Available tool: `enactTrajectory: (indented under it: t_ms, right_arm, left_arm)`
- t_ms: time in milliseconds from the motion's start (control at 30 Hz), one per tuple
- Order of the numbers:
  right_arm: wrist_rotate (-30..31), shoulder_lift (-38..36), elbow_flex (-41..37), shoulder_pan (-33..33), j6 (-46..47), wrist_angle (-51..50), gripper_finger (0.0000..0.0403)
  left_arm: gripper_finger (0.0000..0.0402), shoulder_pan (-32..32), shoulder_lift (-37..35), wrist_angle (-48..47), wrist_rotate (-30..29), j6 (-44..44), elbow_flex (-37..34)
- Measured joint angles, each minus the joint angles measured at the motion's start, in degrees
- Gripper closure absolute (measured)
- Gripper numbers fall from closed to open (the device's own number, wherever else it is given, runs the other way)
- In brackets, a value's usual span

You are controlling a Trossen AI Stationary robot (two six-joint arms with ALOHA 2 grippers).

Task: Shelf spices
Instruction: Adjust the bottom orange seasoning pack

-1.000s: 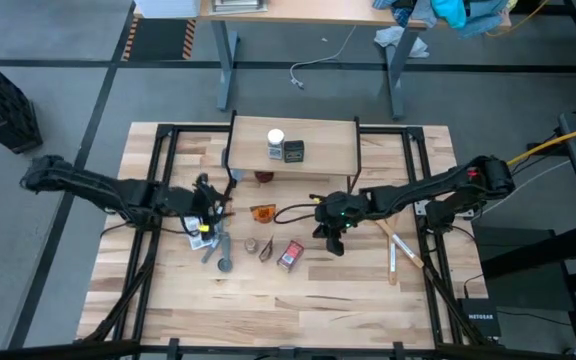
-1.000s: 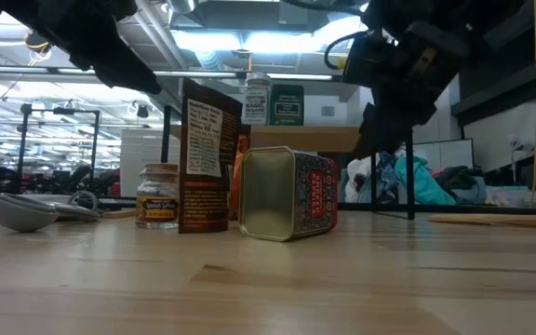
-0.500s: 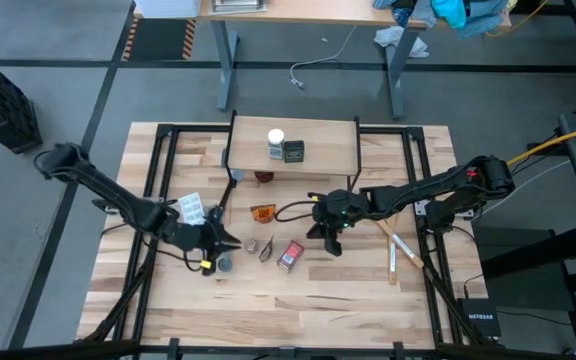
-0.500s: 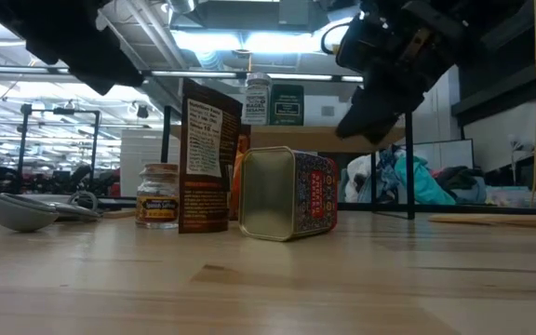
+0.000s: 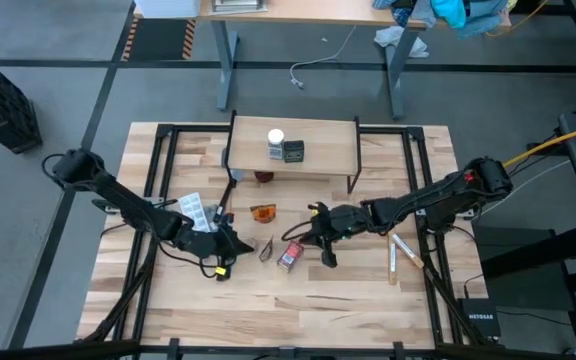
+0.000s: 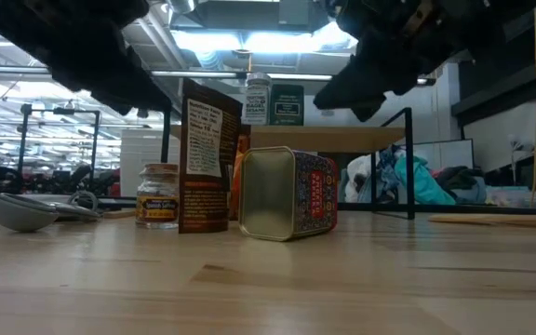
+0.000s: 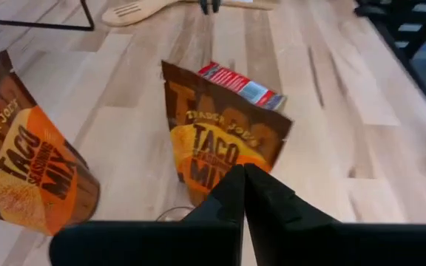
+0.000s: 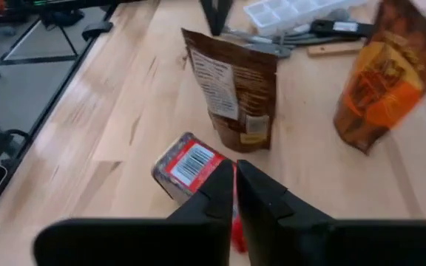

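Note:
The shelf [image 5: 318, 150] stands at the table's far middle, with a white-capped jar [image 5: 275, 138] and a dark square tin [image 5: 292, 152] on its board. A brown jar [image 5: 263, 177] sits under it. On the table, an orange packet [image 5: 262, 212] stands upright, a taco mix packet [image 7: 224, 144] stands upright, a red-topped tin [image 8: 189, 167] lies on its side, and a small jar [image 6: 158, 195] stands beside the taco mix packet. My left gripper [image 7: 242, 181] hovers shut just left of the taco mix packet. My right gripper [image 8: 234, 176] hovers shut over the red tin.
A white ice tray [image 5: 196, 208] lies by the left arm. A grey spoon [image 6: 17, 209] rests at the left. A wooden spatula [image 5: 390, 235] and a pale utensil [image 5: 391, 260] lie at the right. The table's near half has free room.
My left gripper has swung from the ice tray toward the near edge and the right, sinking toward the taco mix packet, and its fingers have come together. My right gripper has shifted left toward the red tin and risen. No spice has moved.

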Motion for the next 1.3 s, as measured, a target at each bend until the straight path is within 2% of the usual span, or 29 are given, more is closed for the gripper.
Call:
enactTrajectory:
  t_ms: [100,267,500,833,1300]
  right_arm:
    - [-0.2,2.6,0.0,0.2,-1.0,2.8,0.0397]
    - [-0.2,7.0,0.0,-0.1,-1.2,9.9,0.0387]
    - [-0.5,11.9,0.6,-0.1,-1.7,15.7,0.0397]
    - [-0.6,17.0,6.9,-0.1,-7.5,16.1,0.0397]
    - [-1.0,20.8,9.6,-3.5,-8.7,16.0,0.0398]
  left_arm:
    - [0.0398,0.6,1.1,1.2,0.0,0.6,0.0]
    - [0.0400,1.8,2.0,2.1,0.0,1.2,0.0]
    - [0.0400,3.2,2.2,2.3,0.0,1.3,0.0]
    - [0.0399,3.4,2.6,2.7,0.2,1.0,0.0]
    - [0.0400,3.3,2.6,3.7,1.6,0.3,0.0]
